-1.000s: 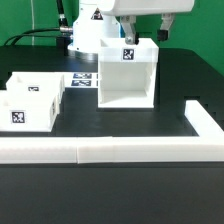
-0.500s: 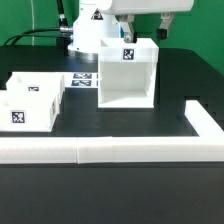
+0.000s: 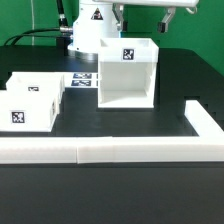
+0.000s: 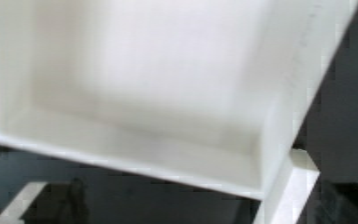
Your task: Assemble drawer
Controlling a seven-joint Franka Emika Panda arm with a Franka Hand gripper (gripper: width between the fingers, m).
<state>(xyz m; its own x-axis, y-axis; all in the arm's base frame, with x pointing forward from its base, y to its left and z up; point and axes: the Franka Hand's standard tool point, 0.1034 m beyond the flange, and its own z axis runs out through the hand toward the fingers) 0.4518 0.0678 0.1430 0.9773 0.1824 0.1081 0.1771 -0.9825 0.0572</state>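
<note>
1. Exterior view shows the drawer housing (image 3: 127,80) standing upright on the black table (image 3: 150,190), about mid-scene, with a black-and-white square tag near its upper edge.
2. The gripper (image 3: 143,14) hangs above the housing at the upper edge of this view. It is clear of the housing's rim and touches nothing.
3. Its two dark jaws stand wide apart with nothing between them, so the gripper is released and carries no part.
4. Two small trays sit side by side on the exterior view's left, well apart from the housing. The front tray (image 3: 40,112) shows a square tag on the face turned toward the camera, and the rear tray (image 3: 28,80) lies just behind it and touches it or nearly does.
5. The marker board (image 3: 84,80) lies flat on the table between the trays and the housing, close to the housing's lower corner.
6. A low white wall strip (image 3: 100,148) runs across the front of the table and turns a corner on the exterior view's right, apart from the housing.
7. The white robot base (image 3: 90,30) stands behind the housing.
8. Wrist view looks into the housing (image 4: 140,90). Its pale hollow inside and side walls fill most of the picture, which is blurred, with dark table beyond the edges.
</note>
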